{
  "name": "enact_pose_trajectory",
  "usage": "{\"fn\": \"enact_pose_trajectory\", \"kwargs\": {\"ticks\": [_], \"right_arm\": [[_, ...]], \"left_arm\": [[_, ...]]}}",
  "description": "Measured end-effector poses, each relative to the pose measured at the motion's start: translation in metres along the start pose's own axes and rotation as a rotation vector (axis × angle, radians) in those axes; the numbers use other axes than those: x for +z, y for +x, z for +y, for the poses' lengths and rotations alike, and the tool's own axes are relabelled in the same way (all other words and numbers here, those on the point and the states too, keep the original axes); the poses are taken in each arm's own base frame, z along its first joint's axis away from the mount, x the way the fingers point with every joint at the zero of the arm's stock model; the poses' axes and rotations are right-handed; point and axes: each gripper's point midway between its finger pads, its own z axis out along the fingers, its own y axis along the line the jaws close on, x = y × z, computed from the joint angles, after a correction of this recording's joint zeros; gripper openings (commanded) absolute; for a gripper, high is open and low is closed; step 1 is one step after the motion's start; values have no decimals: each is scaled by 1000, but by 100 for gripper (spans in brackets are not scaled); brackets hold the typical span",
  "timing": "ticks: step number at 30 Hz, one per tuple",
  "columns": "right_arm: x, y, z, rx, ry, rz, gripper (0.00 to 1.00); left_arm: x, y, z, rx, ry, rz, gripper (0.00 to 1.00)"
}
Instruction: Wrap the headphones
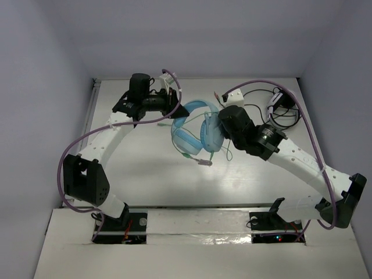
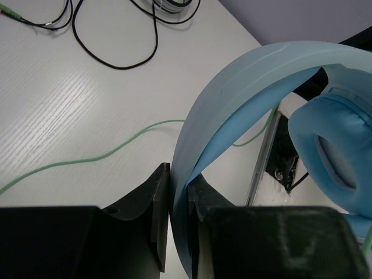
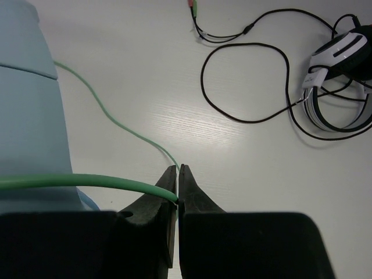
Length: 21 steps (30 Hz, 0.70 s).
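Observation:
The light blue headphones (image 1: 197, 131) are held up over mid-table in the top view, ear cups toward the front. My left gripper (image 1: 172, 102) is shut on the headband (image 2: 232, 93), which runs between its jaws in the left wrist view; an ear cup (image 2: 334, 157) shows at the right. My right gripper (image 1: 224, 119) sits just right of the cups. In the right wrist view my right gripper (image 3: 178, 168) is shut on the thin pale green cable (image 3: 87, 181), which runs from the jaws to the left, with another stretch going up-left across the table. The cable's plug (image 1: 204, 163) lies to the left of the cups.
A black-and-white headset (image 1: 278, 103) with a looped black cable (image 3: 244, 81) lies at the back right. The table's left edge rail (image 1: 90, 110) is beside the left arm. White walls close the back and sides.

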Motion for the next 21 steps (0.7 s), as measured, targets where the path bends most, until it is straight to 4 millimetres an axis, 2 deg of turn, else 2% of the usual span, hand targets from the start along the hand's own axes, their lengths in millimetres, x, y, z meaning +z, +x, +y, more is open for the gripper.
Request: {"fn": "enact_pose_trajectory", "kwargs": {"ticks": [6,10,15,20,21], "right_arm": [[5,1,2,24,-5,-18,0],[5,-6,-2,76,-17,-62,0],[3,-21,-4,152,-66,-132,10],[-2,-39,-2,244,-147,-222,28],[-2,-38,-2,249,-151,-225,28]], "left_arm": [[-1,-5,-1,-24,27,-27,0],[-1,-8,-6,-53,61,-44,0],[-2,-15,-15,-71,96,-63,0],[-7,-19,-28,-93,137,-83,0],[-8,-22,-32,-96,148,-88,0]]}}
